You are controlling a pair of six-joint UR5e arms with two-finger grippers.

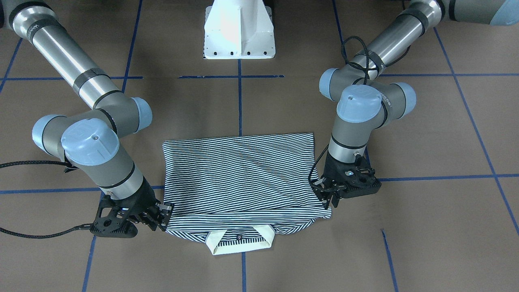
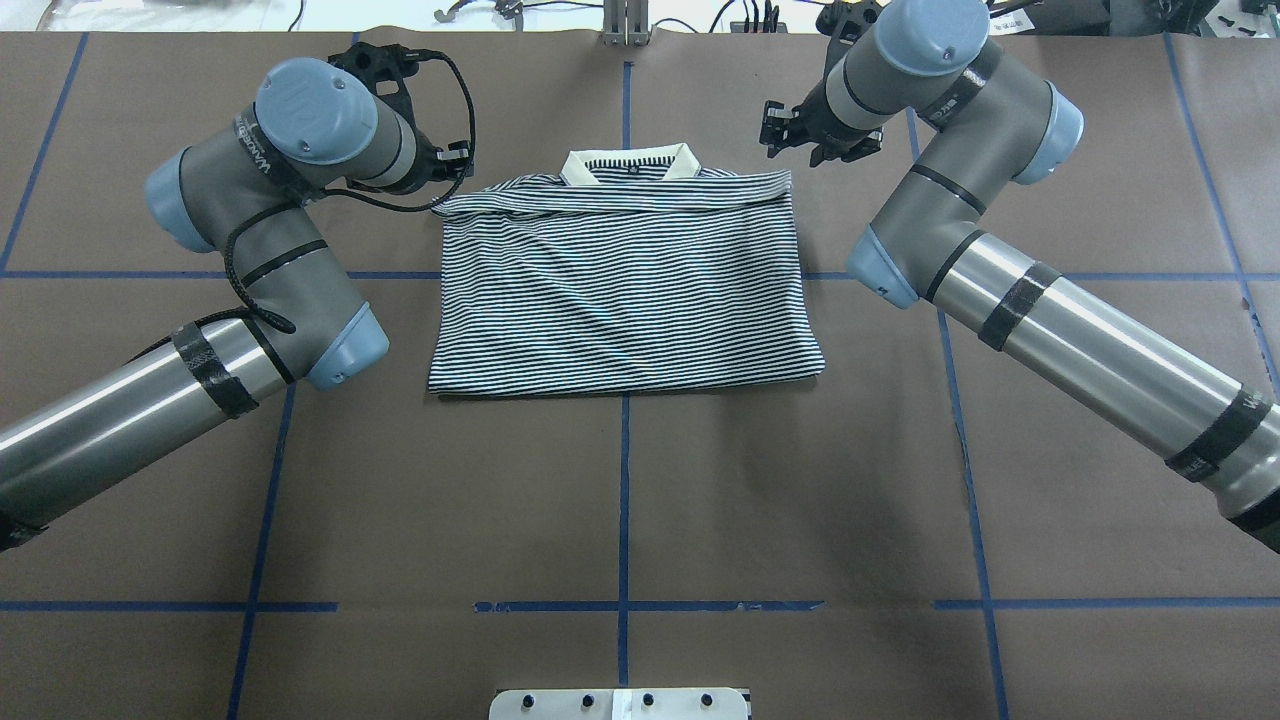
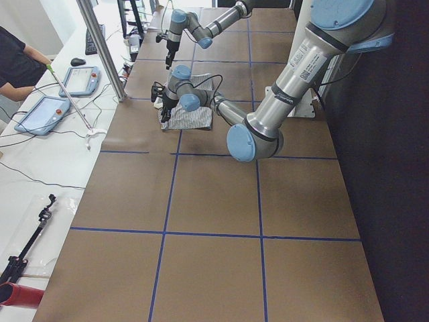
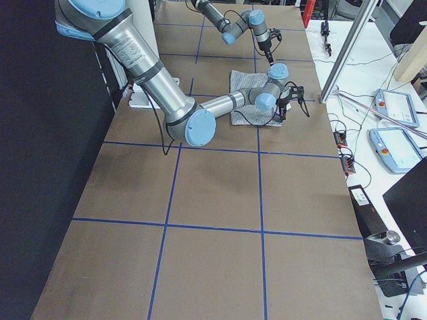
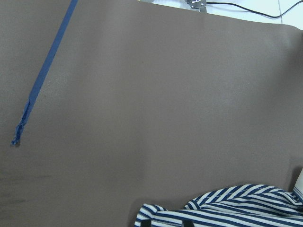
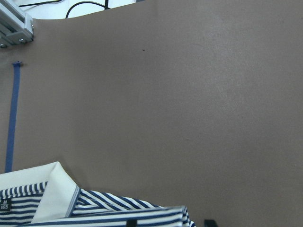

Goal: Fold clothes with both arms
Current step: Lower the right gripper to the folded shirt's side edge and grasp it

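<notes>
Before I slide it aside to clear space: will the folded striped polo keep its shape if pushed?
Probably not: the polo shirt looks floppy, its top layer already creased. Likely light, so a push may bunch the fold.

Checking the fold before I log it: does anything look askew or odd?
Mostly tidy, but the striped shirt is folded short. Its white collar and a strip of the shoulders poke out past the top layer on the far side from the robot, and diagonal creases cross that layer.

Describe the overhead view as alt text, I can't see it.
A striped polo shirt lies folded into a rectangle on a brown table, white collar at the far edge. The left claw and right claw are near its far corners.
</notes>
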